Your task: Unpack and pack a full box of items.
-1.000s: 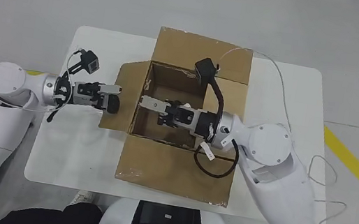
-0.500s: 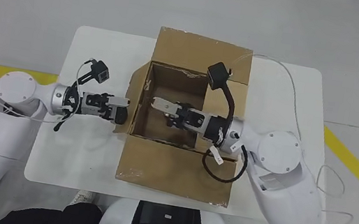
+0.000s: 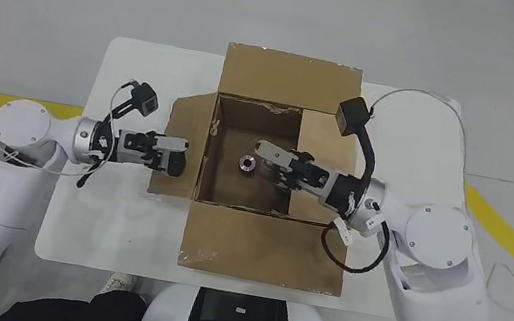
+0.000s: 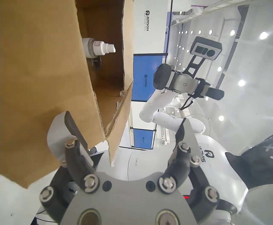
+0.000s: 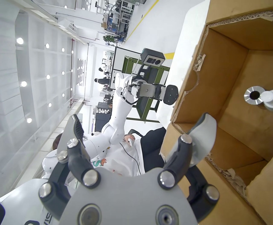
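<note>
Top, left wrist and right wrist views of an open-topped cardboard box (image 3: pixel 263 248) on the white table (image 3: pixel 105 228). Over the last second I see the right gripper (image 5: pixel 140 118) draw back from the box's left wall toward its middle. The box slides a little toward the table's right edge. Its left flap (image 3: pixel 190 120), folded up half a second ago, lies spread outward again. The retreat uncovers a small metal ring (image 3: pixel 248 164) on the box floor, with a white-tipped fitting (image 4: pixel 96 48) just beside it. I judge that unpacking has yet to begin and these are the pieces to lift. Both grippers are spread and carry nothing: the right hangs above the box's opening, and the left gripper (image 4: pixel 125 117) sits at the left flap with the cardboard edge close against one finger. The box stands near the table's centre with its mouth up and its flapped length running from far edge to near edge. The ring's bore faces upward, so I take its axis as vertical.
</note>
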{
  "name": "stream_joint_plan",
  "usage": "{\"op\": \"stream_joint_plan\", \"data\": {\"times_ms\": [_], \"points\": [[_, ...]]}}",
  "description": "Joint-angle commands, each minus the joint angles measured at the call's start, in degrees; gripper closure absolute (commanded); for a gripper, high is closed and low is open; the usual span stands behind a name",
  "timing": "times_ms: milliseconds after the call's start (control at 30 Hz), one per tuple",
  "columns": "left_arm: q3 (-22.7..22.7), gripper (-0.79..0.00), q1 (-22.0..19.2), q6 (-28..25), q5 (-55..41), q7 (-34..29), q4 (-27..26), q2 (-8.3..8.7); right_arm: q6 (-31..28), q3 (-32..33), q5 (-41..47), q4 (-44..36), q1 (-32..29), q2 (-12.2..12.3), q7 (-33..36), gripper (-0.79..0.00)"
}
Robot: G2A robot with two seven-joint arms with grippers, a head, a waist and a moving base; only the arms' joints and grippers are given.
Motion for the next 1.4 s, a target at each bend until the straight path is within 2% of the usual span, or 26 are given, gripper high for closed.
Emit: {"op": "stream_joint_plan", "data": {"times_ms": [0, 100, 200, 767, 1067, 1367], "points": [[-0.83, -0.785, -1.12, 0.69, -0.96, 0.51, -0.32, 0.07, 0.15, 0.55, 0.51, -0.38, -0.38, 0.19, 0.65, -0.785], [-1.16, -0.785, -3.32, 0.8, -1.96, 1.92, -0.31, -0.03, 0.31, 1.44, 1.45, -1.04, -1.15, 0.46, 1.35, -0.785], [0.34, -0.785, -5.73, 0.32, -2.89, 4.12, 0.65, -0.51, 0.56, 2.33, 2.37, -1.92, -2.16, 0.75, 1.97, -0.785], [18.55, -0.785, -18.73, -4.33, -1.61, 16.65, 5.43, -6.09, 2.26, 8.1, 7.63, -11.33, -12.25, 2.65, 5.56, -0.785], [25.53, -0.785, -24.12, -4.07, 0.85, 20.42, 6.1, -8.98, 1.34, 9.2, 9.29, -13.18, -15.96, 3.38, 5.54, -0.785], [30.49, -0.785, -27.64, -4.94, 3.45, 22.97, 9.15, -11.53, -1.14, 10.06, 9.29, -12.8, -18.96, 4.05, 4.8, -0.785]]}}
